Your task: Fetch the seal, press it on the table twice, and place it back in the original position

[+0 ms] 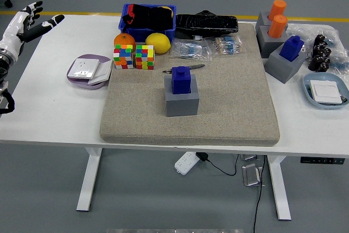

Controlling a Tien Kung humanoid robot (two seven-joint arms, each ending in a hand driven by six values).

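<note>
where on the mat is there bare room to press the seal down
The mat's right half, right of the blue seal on its grey block, and the front strip are bare. The back edge by the cubes and bags is crowded.

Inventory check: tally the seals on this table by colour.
Blue seals: 2 — one on the mat's grey block, one at right.
Orange seals: 2.
Total: 4.

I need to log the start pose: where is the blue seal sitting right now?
In the head view the blue seal stands upright in its grey holder near the middle of the beige mat, just in front of a pen.
</note>
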